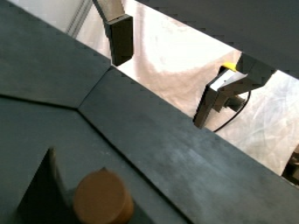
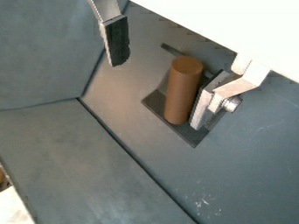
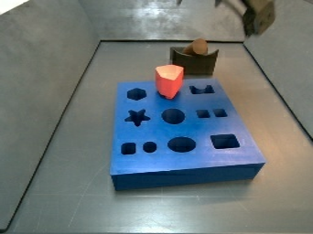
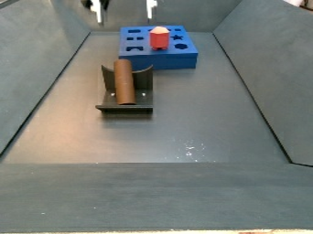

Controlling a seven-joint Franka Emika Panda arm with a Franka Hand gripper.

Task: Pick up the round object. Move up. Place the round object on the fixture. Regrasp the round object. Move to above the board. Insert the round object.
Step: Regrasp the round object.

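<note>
My jaws hang released and empty, high above the fixture. The round object lies below me in the fixture's notch, clear of both fingers. The board sits beyond it.

My gripper hangs high with its fingers spread and nothing between them, well above the round object lying on the fixture. The space over the peg is free. On both sides of the fixture the grey floor is bare to the sloping walls. On the board a red block stands up at the middle of the edge nearest the fixture; the other holes lie unobstructed.
</note>
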